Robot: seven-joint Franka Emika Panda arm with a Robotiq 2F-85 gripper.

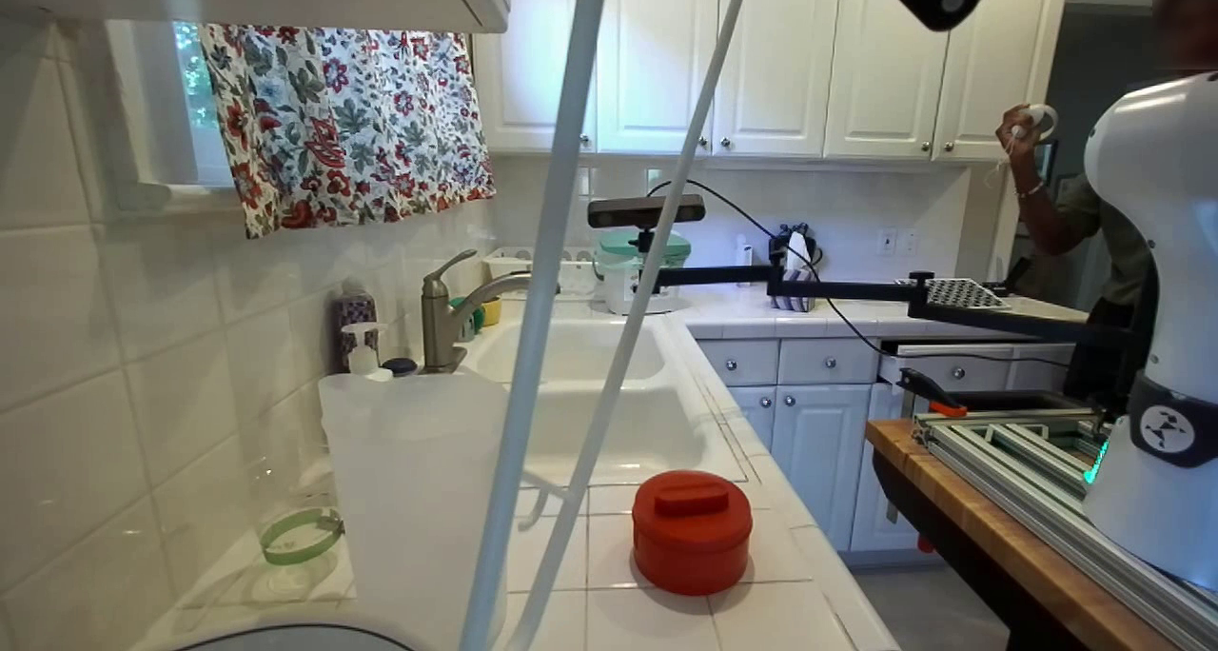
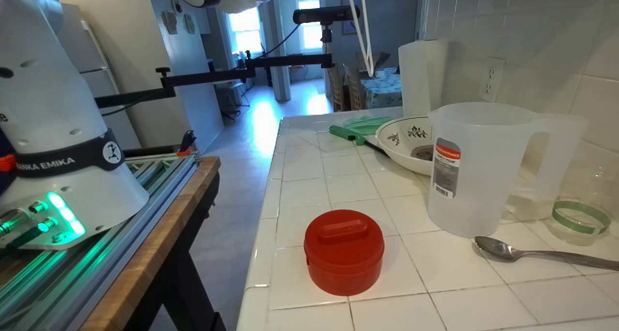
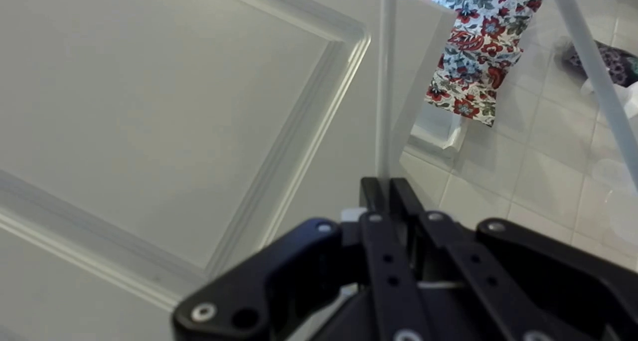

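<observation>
My gripper is shut on a long thin white rod that stands up between its fingertips in the wrist view. A similar pale rod runs along the right of that view. In an exterior view two pale rods hang in front of the camera, with a small hooked piece between them low down. In an exterior view the white rods meet at their lower end, above the counter. They look like one clothes hanger. The gripper's fingers are out of view in both exterior views. A red lidded container stands on the counter.
A translucent pitcher, a spoon, a glass with a green band and a patterned bowl stand or lie on the counter. The sink and faucet are farther along. White cabinet doors are close to the gripper.
</observation>
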